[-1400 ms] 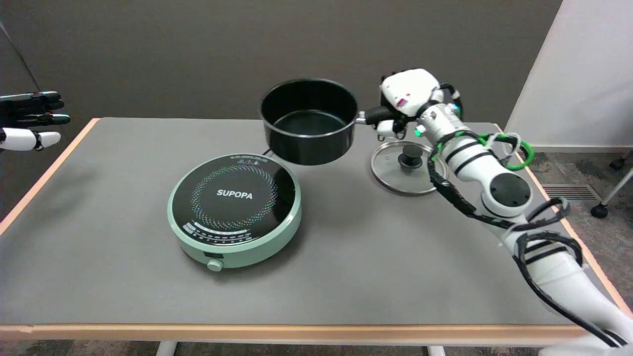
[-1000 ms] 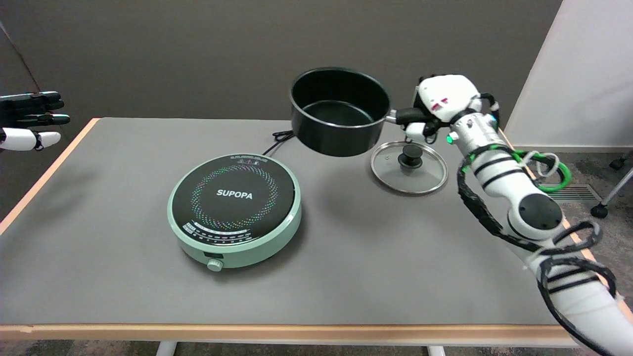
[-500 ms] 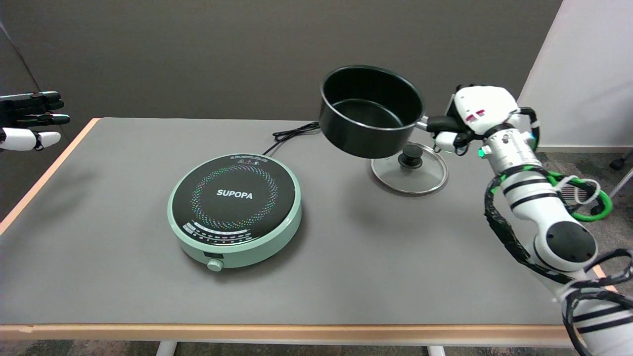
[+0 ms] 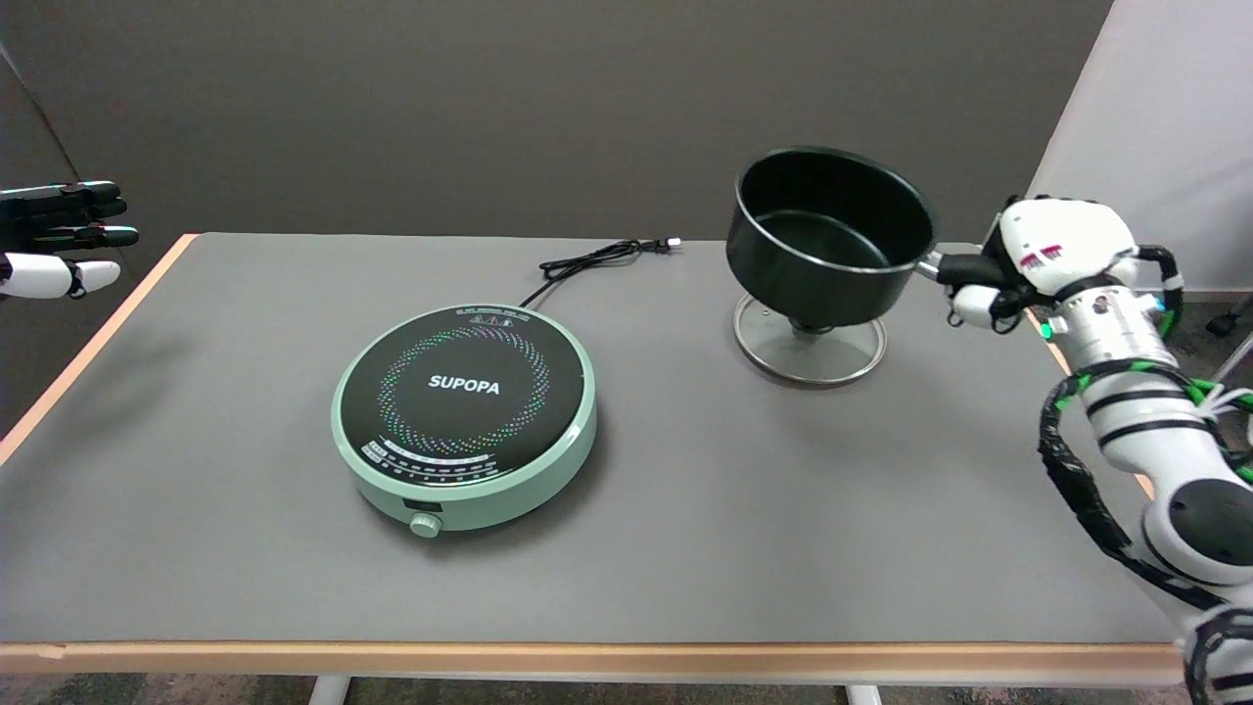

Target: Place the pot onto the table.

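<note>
Gripping the pot (image 4: 827,245) by its handle, the right hand (image 4: 1038,259) holds it in the air near the table's (image 4: 685,509) far right corner, over a glass lid (image 4: 811,354); lowering it level onto bare tabletop beside the lid seems wisest.
</note>
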{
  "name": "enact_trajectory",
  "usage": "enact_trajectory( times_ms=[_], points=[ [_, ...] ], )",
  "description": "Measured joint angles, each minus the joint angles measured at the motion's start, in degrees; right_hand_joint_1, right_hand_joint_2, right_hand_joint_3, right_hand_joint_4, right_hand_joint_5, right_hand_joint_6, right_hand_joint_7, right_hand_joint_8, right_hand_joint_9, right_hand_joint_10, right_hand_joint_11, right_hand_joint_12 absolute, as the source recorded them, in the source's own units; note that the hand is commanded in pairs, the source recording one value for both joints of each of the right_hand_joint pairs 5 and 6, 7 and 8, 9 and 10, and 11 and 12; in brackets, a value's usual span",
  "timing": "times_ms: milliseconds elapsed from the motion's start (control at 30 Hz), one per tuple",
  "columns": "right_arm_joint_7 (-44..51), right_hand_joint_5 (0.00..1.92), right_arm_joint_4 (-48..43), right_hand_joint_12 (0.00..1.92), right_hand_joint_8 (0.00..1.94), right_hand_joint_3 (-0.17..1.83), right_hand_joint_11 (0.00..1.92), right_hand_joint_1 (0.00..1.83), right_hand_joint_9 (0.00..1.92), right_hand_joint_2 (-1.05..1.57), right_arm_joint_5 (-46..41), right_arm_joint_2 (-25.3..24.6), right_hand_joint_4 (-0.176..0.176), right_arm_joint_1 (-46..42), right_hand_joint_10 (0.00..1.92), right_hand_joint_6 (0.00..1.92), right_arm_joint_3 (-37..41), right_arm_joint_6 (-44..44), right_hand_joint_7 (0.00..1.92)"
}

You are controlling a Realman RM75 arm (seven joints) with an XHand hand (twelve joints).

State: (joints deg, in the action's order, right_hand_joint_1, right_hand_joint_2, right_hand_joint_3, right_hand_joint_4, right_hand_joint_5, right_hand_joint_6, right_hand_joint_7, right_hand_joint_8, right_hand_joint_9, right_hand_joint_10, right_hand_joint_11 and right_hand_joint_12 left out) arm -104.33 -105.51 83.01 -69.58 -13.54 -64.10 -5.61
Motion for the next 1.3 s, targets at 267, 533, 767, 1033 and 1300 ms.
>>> enact_trajectory(
  times_ms=[267, 533, 767, 1033, 1300],
  points=[
    [-0.30, 1.74, -0.57, 1.74, 1.74, 0.96, 1.74, 0.92, 1.74, 1.10, -2.41, 0.23, -0.081, -4.35, 1.74, 1.74, 4.93, 6.11, 1.74],
    [-0.41, 1.75, -0.98, 1.75, 1.75, 0.95, 1.75, 0.92, 1.75, 1.12, -9.31, 1.15, -0.080, -8.59, 1.75, 1.75, 8.30, 12.76, 1.75],
    [0.02, 1.77, -1.12, 1.77, 1.77, 0.96, 1.77, 0.93, 1.77, 1.12, -15.22, 0.62, -0.079, -12.26, 1.77, 1.77, 11.09, 18.03, 1.77],
    [2.91, 1.76, -1.01, 1.76, 1.76, 0.97, 1.76, 0.93, 1.76, 1.12, -18.61, -0.45, -0.079, -14.72, 1.76, 1.76, 13.05, 21.50, 1.76],
    [4.93, 1.76, -0.68, 1.76, 1.76, 1.04, 1.76, 0.93, 1.76, 1.10, -15.05, -2.85, -0.079, -14.04, 1.76, 1.76, 13.17, 20.97, 1.76]
  ],
)
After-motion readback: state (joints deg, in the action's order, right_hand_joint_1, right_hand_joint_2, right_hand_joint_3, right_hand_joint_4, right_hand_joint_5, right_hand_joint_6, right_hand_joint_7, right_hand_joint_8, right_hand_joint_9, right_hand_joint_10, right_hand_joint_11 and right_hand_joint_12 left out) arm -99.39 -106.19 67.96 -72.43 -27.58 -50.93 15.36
